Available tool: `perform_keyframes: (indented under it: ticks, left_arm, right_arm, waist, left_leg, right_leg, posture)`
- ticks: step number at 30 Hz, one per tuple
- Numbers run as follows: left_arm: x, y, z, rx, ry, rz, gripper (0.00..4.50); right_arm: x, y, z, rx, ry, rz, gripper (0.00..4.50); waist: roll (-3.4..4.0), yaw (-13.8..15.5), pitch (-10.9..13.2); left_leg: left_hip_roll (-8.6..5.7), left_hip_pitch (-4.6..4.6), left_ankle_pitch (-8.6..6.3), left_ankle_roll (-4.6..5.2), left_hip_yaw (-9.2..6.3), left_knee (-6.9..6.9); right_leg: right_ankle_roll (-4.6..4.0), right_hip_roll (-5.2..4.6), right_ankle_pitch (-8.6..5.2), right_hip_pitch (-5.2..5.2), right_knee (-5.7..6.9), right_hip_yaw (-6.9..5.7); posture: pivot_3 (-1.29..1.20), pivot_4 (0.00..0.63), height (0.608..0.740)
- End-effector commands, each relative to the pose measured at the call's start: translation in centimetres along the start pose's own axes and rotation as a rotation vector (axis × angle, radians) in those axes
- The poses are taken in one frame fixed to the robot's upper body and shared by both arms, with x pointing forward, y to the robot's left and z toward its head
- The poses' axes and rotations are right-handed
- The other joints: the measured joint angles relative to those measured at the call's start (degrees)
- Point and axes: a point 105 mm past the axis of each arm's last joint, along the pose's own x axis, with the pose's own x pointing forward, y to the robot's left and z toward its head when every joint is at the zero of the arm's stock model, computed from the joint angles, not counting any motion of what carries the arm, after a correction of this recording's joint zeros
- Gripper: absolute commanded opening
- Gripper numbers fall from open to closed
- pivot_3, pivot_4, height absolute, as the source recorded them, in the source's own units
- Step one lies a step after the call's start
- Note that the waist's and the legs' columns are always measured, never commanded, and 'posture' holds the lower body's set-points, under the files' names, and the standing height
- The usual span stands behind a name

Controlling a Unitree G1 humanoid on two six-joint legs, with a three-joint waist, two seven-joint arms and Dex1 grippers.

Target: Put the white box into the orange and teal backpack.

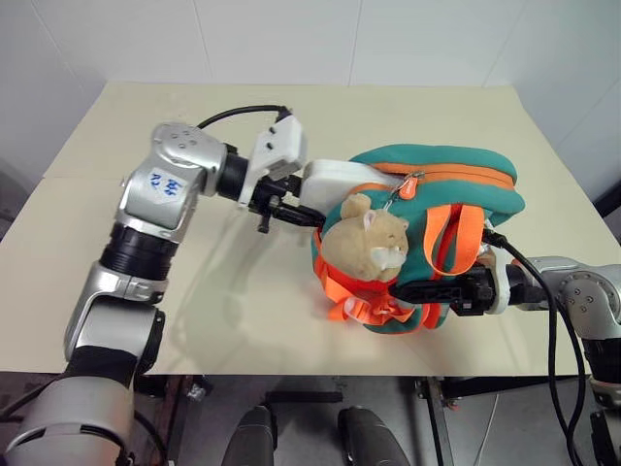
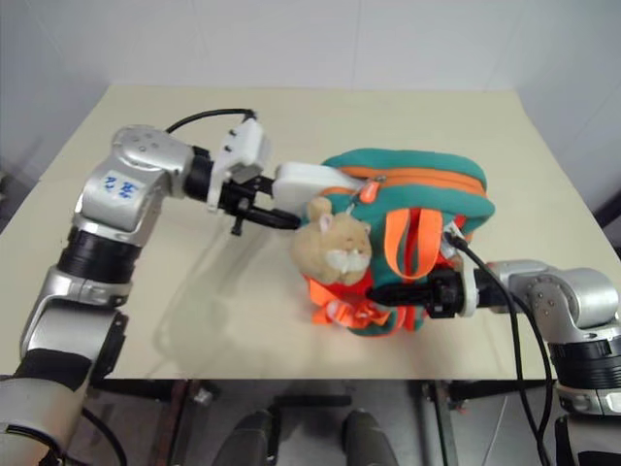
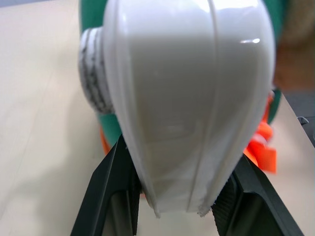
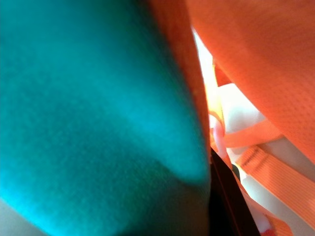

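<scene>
- My left gripper (image 1: 287, 207) is clamped on the near end of the white box (image 1: 335, 181), one black finger (image 3: 114, 196) against each side of it in the left wrist view.
- The box lies in the middle of the left eye view, its long axis running left to right in the frame, straight out from my left gripper, with the far end already touching the orange and teal backpack (image 1: 456, 184) at its left end, just left of the orange zipper line.
- My right gripper (image 1: 427, 289) sits at the backpack's lower edge, right of centre in the frame, fingers drawn together on what looks like the teal fabric; I judge it is steadying the bag.
- The left arm carries the box, so the push should go along the box's length, rightward in the frame.
- The box is smooth, glossy white with rounded edges; I cannot tell how far it is inside.
- A tan plush toy (image 1: 367, 240) hangs on the backpack's front.
</scene>
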Motion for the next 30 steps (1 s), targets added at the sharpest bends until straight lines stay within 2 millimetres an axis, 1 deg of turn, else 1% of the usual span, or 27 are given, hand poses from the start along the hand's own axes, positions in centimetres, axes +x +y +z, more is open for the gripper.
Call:
perform_keyframes:
  ticks: [1, 7, 11, 14, 16, 17, 21, 23, 24, 25, 26, 28, 30]
  left_arm:
    - [3.2, -1.7, 1.0, 0.092, 0.033, -0.155, 1.50]
    - [6.1, -2.3, 0.0, 0.071, -0.002, -0.196, 1.50]
    - [6.9, -2.0, -0.4, 0.058, -0.028, -0.176, 1.50]
    - [7.2, -1.2, -1.1, 0.075, -0.034, -0.129, 1.50]
    - [6.9, -0.7, -1.1, 0.082, -0.044, -0.100, 2.16]
    - [6.7, -0.5, -0.8, 0.085, -0.069, -0.086, 2.37]
    - [4.7, 0.6, 0.2, 0.110, -0.144, 0.008, 3.50]
    - [3.2, 0.1, -0.2, 0.081, -0.148, -0.010, 4.06]
    - [2.1, -0.4, -0.3, 0.092, -0.161, -0.028, 4.29]
    - [0.7, -0.7, -0.8, 0.081, -0.162, -0.024, 4.48]
    - [-0.2, -1.0, -1.0, 0.075, -0.162, -0.017, 4.48]
    - [-2.7, -1.7, -1.7, 0.083, -0.169, 0.007, 4.48]
    - [-4.2, -2.0, -1.8, 0.090, -0.179, 0.040, 4.48]
  right_arm:
    - [0.5, 0.7, 0.4, -0.040, 0.005, 0.023, 0.04]
    - [0.7, 0.8, 0.4, -0.046, 0.001, 0.023, 0.04]
    - [0.8, 0.8, 0.4, -0.046, -0.003, 0.023, 0.04]
    - [0.8, 0.8, 0.3, -0.045, -0.005, 0.023, 0.04]
    - [0.8, 0.8, 0.4, -0.045, -0.005, 0.024, 0.04]
    - [0.8, 0.8, 0.4, -0.045, -0.006, 0.024, 0.04]
    - [0.8, 0.8, 0.4, -0.046, -0.007, 0.022, 0.04]
    - [0.9, 0.8, 0.4, -0.046, -0.008, 0.023, 0.04]
    - [0.9, 0.7, 0.4, -0.047, -0.009, 0.023, 0.04]
    - [0.9, 0.7, 0.4, -0.046, -0.010, 0.024, 0.04]
    - [0.9, 0.7, 0.4, -0.046, -0.011, 0.024, 0.04]
    - [1.1, 0.6, 0.3, -0.043, -0.012, 0.027, 0.04]
    - [1.2, 0.5, 0.2, -0.042, -0.012, 0.029, 0.04]
  waist:
    - [0.00, -0.06, 0.00]
    - [0.00, 0.01, 0.00]
    - [0.01, 0.06, -0.01]
    - [0.01, 0.07, 0.00]
    - [0.00, 0.08, 0.00]
    - [0.01, 0.09, 0.00]
    - [0.01, -0.09, 0.00]
    - [0.01, -0.31, 0.00]
    - [0.01, -0.45, 0.00]
    - [0.01, -0.74, 0.00]
    - [0.02, -1.14, 0.00]
    - [0.02, -1.64, 0.00]
    - [0.02, -1.67, 0.00]
  left_leg:
    - [0.00, 0.00, 0.00, 0.00, 0.00, -0.01]
    - [0.01, 0.00, 0.00, 0.00, 0.00, -0.01]
    - [0.00, 0.01, 0.00, 0.00, 0.00, 0.02]
    - [0.00, 0.03, 0.00, 0.00, -0.01, 0.02]
    - [-0.01, 0.03, 0.00, 0.00, -0.01, 0.02]
    - [-0.01, 0.03, 0.00, 0.00, -0.01, 0.02]
    - [-0.01, 0.03, 0.00, 0.00, 0.00, 0.01]
    - [0.01, 0.03, 0.00, 0.00, 0.00, 0.00]
    - [0.02, 0.03, 0.00, 0.00, 0.01, -0.01]
    - [0.03, 0.04, 0.00, 0.00, 0.01, -0.01]
    - [0.05, 0.05, 0.00, 0.00, 0.01, -0.03]
    - [0.08, 0.09, 0.00, -0.01, 0.02, -0.07]
    - [0.09, 0.13, 0.00, -0.01, 0.02, -0.08]
  right_leg:
    - [0.00, 0.00, 0.00, 0.00, -0.01, 0.00]
    - [0.00, 0.01, -0.01, -0.01, 0.00, 0.01]
    - [0.01, 0.00, 0.00, 0.01, 0.00, 0.01]
    - [0.01, 0.00, 0.00, 0.04, 0.01, 0.01]
    - [0.01, 0.00, 0.00, 0.04, 0.00, 0.01]
    - [0.01, -0.01, 0.00, 0.04, 0.00, 0.01]
    - [0.01, -0.01, 0.00, 0.02, -0.01, 0.02]
    - [0.01, 0.00, 0.00, 0.00, 0.02, 0.03]
    - [0.01, 0.02, 0.00, -0.01, 0.04, 0.03]
    - [0.01, 0.03, 0.00, -0.01, 0.06, 0.04]
    - [0.01, 0.04, 0.00, -0.02, 0.07, 0.04]
    - [-0.02, 0.05, -0.02, -0.02, 0.09, 0.05]
    - [-0.03, 0.05, -0.02, -0.02, 0.12, 0.05]
  posture:
    - [0.00, 0.150, 0.740]
    - [0.00, 0.150, 0.740]
    - [0.00, 0.150, 0.740]
    - [0.00, 0.150, 0.740]
    - [0.00, 0.150, 0.740]
    - [0.00, 0.150, 0.740]
    - [0.00, 0.150, 0.740]
    - [0.00, 0.150, 0.740]
    - [0.00, 0.150, 0.740]
    - [0.00, 0.150, 0.740]
    - [0.00, 0.150, 0.740]
    - [0.00, 0.150, 0.740]
    - [0.00, 0.150, 0.740]
